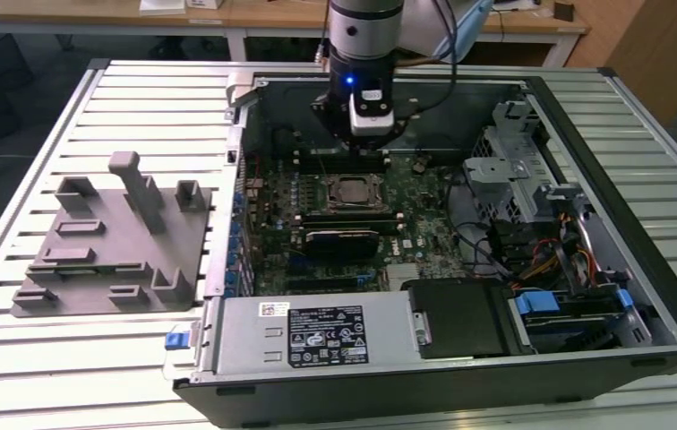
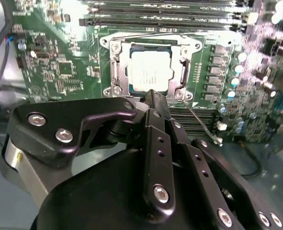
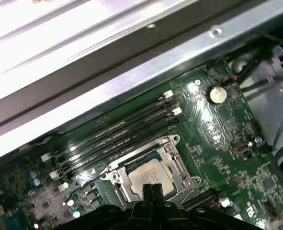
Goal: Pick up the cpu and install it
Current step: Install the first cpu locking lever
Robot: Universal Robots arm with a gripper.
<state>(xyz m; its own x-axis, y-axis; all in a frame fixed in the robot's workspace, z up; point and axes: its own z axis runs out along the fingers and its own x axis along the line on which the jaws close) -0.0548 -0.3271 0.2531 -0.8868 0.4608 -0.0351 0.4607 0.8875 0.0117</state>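
Inside its socket (image 2: 148, 72) sits the cpu (image 2: 150, 70), tool (image 2: 153, 98) covering 1 edge.

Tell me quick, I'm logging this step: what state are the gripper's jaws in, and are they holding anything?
Gripper: jaws shut together, holding nothing; the cpu already sits in its socket on the motherboard, just beyond the tips.

Robotics lab or workshop: opened computer case (image 1: 434, 233) on slatted metal table (image 1: 28, 349), grey fixture (image 1: 112, 242) beside case, wooden desks (image 1: 255, 18) behind it.
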